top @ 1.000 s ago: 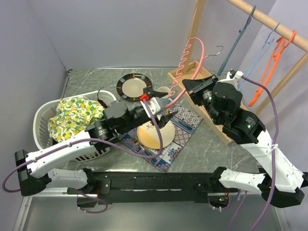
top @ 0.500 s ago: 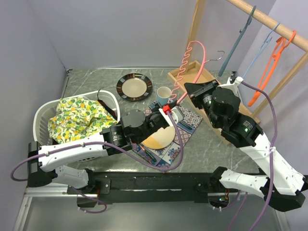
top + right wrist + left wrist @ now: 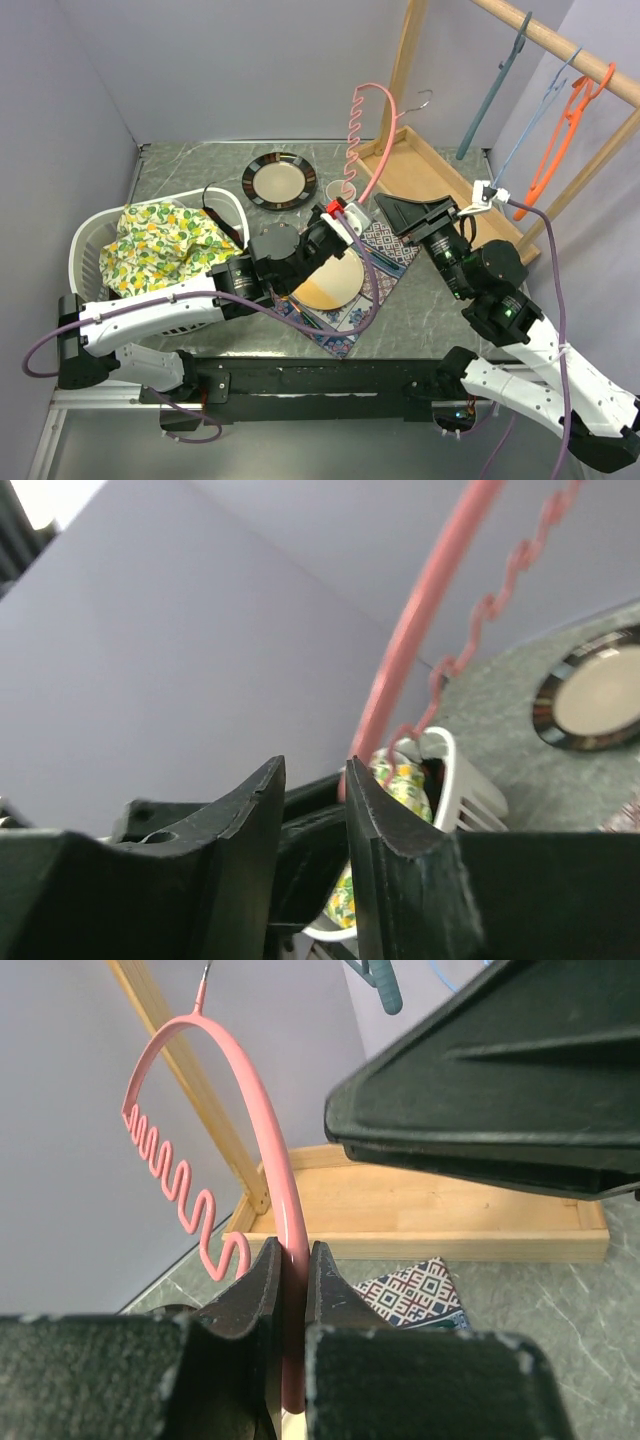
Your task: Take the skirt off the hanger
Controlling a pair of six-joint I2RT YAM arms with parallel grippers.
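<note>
Gripping: my left gripper [image 3: 290, 1260] is clamped tight on the lower shaft of the pink hanger [image 3: 291, 1200], with a finger pressing on each side of it.
Hanger: it rises bare from my left jaws, tilted up and away over the middle of the table. Its wavy bar is on the left and the metal hook is at the top.
Right gripper [image 3: 315, 770]: it hovers just to the right of the hanger, above the patterned mat [image 3: 385, 250]. The fingers are parted by a narrow gap with nothing in them. The pink shaft shows beyond that gap, not inside it.
Skirt [image 3: 160, 240]: the yellow lemon-print cloth lies bunched in the white basket [image 3: 85, 245] at the left side of the table, off the hanger.
Skirt to jaws: it is well apart from both grippers. It sits behind my left forearm, and the right jaws are farther off still, across the mat.
Under my left arm: a tan plate [image 3: 335, 285] rests on the mat.
Behind: a dark-rimmed plate [image 3: 279, 180] sits near the back edge, and a wooden tray [image 3: 430, 175] lies to its right.
</note>
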